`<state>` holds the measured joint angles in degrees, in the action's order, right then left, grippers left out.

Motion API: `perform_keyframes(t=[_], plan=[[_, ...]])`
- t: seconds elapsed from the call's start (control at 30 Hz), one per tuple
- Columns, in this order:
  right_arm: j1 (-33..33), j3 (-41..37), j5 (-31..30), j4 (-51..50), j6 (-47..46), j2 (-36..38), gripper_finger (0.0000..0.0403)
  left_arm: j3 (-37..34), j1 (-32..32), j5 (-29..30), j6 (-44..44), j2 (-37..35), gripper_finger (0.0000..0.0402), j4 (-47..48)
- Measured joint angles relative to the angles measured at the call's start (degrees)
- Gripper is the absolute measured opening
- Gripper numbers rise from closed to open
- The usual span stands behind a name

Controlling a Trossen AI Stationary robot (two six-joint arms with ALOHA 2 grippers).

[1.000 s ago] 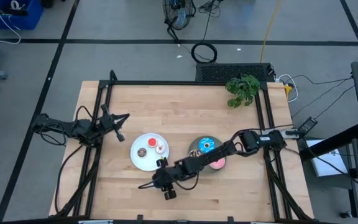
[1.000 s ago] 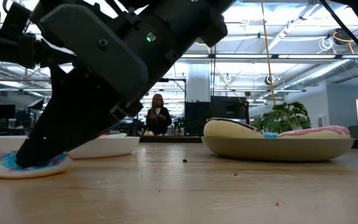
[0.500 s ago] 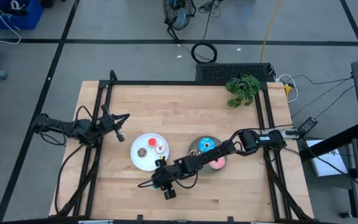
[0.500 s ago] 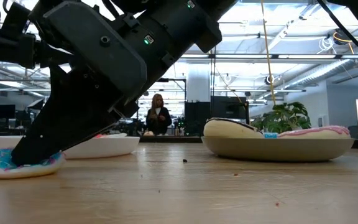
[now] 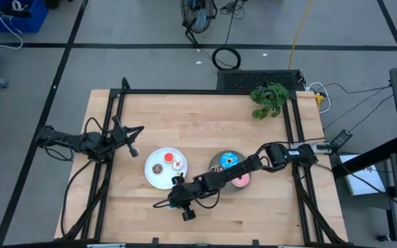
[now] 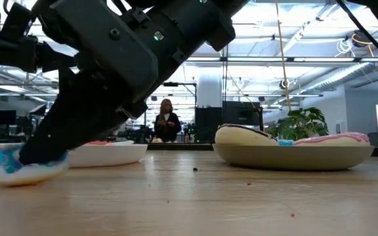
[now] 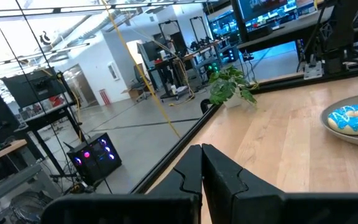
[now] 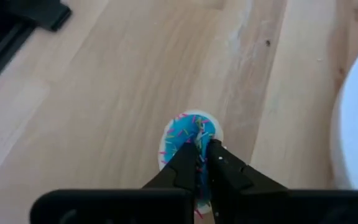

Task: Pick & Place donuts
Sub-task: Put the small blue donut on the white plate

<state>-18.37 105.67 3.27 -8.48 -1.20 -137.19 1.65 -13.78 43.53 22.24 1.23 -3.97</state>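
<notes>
A blue donut with sprinkles (image 8: pixel 188 138), on a white underside, lies on the wood near the table's front edge and also shows in the low view (image 6: pixel 15 167). My right gripper (image 8: pixel 201 152) reaches over the table from the right (image 5: pixel 176 200) and is shut on it. The white plate (image 5: pixel 158 180) carries tiny brown, red and white donuts. On the grey plate (image 5: pixel 216 164) lie a blue donut (image 5: pixel 229 162) and a pink one (image 5: pixel 241 180). My left gripper (image 5: pixel 135 131) waits shut at the table's left edge. My right gripper pinches the part of the donut's ring nearest to it (image 8: pixel 199 144) between its two fingers. The fingers slant down from the table's right side. The donut's underside (image 6: pixel 25 176) rests on the wood, and its side by the fingers is tipped up.
A small potted plant (image 5: pixel 269 100) stands at the far right corner. The white plate's rim (image 8: pixel 353 124) is close beside the held donut. Bare wood lies toward the near and left edges. A person (image 6: pixel 167 121) stands far off in the room.
My right gripper has stayed in place and drawn its fingers together on the sprinkled donut. The donut lay flat on the wood before; now it has slid slightly along the table and one side is tipped up.
</notes>
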Motion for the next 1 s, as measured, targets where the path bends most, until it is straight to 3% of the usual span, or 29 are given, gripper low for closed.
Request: perform_keyframes(t=[0.17,0.3,0.57,1.0], plan=[[0.0,-0.1,-0.7,-0.5,2.1,3.5,0.0008,0.0,0.0,0.0,0.0,0.0,0.0015,0.0],[0.7,0.1,-5.1,-1.3,4.4,6.7,0.0010,0.0,0.0,0.0,-0.1,0.0,0.0015,-0.1],[6.2,0.1,-6.1,-4.3,4.2,9.8,0.0008,0.0,0.0,0.0,0.0,0.0,0.0015,-0.1],[12.4,0.0,4.7,-2.5,0.1,3.9,0.0009,0.0,0.0,0.0,0.6,0.0,0.0015,-0.2]])
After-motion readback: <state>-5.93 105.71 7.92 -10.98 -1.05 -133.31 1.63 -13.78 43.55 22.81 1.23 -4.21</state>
